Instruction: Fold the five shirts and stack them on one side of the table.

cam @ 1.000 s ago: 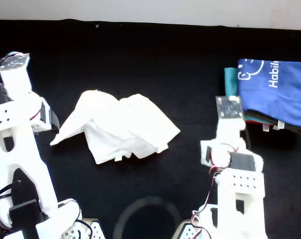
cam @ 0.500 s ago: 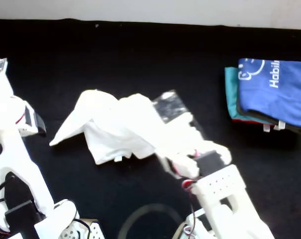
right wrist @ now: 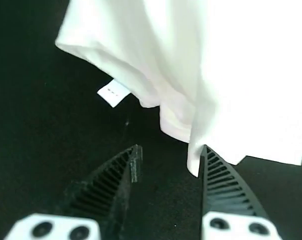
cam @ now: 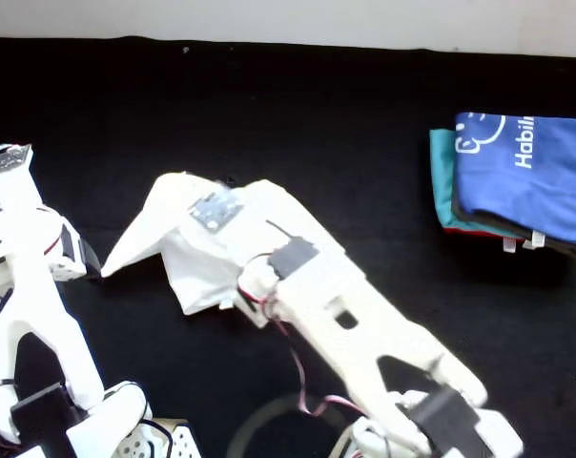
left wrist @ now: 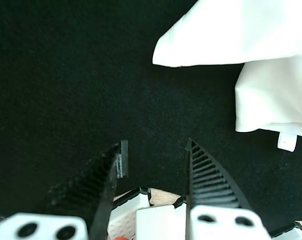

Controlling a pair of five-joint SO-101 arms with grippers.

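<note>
In the high view the crumpled white shirt [cam: 159, 234] lies left of centre on the black tabletop [cam: 298, 105], its long axis running roughly left to right. The folded stack [cam: 517, 181] sits at the upper right. My right end effector [cam: 216, 210] hangs over the shirt's middle and is the nearer one. My left end effector [cam: 7, 162] waits at the left edge, apart from the shirt's pointed corner. A second ago the right arm stood upright beside the stack (it has since swung across).

Left wrist view: left end effector [left wrist: 156, 150] spread open over bare tabletop, shirt [left wrist: 241, 35] in the upper right.

Right wrist view: right end effector [right wrist: 169, 152] open, gripping nothing, with the shirt's hem [right wrist: 231, 75] just ahead and one finger [right wrist: 216, 185] apparently against it.
</note>
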